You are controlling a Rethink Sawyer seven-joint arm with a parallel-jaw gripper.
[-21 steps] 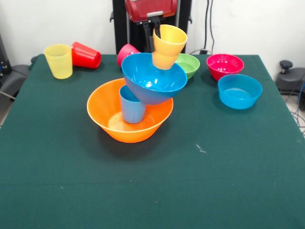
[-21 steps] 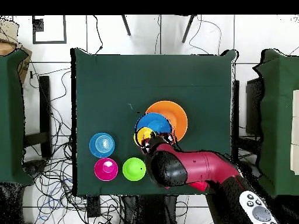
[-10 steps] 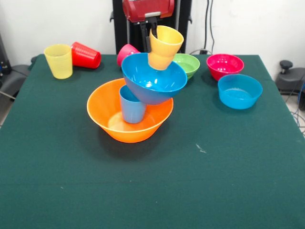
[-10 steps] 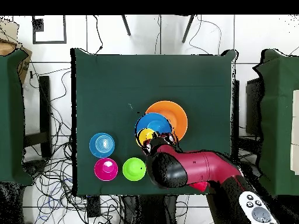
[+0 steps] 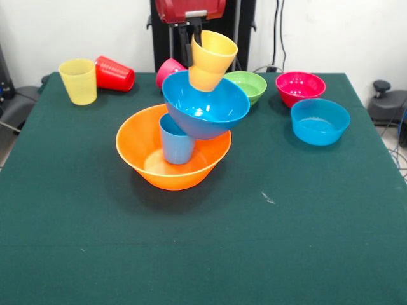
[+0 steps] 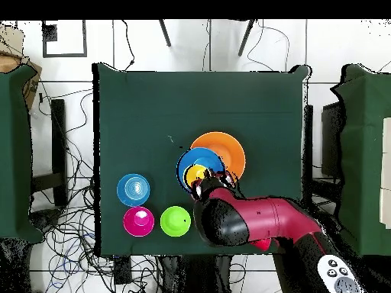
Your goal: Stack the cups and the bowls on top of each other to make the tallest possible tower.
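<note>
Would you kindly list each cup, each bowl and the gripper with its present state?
Large orange plastic bowl: upright on table.
Light blue cup: upright inside it.
Large blue bowl: tilted atop that cup.
One yellow cup: tilted, gripped.
Other yellow cup: upright.
Red cup: on its side.
Pink cup: tipped over.
Green bowl, magenta bowl, small blue bowl: upright, empty.
Gripper: shut.

Cups (image 5: 77,81): yellow, red, pink, light blue, another yellow
Bowls (image 5: 320,121): orange, blue, green, magenta, small blue
Bench (image 5: 254,241): dark green
Arm (image 6: 252,221): red, black
</note>
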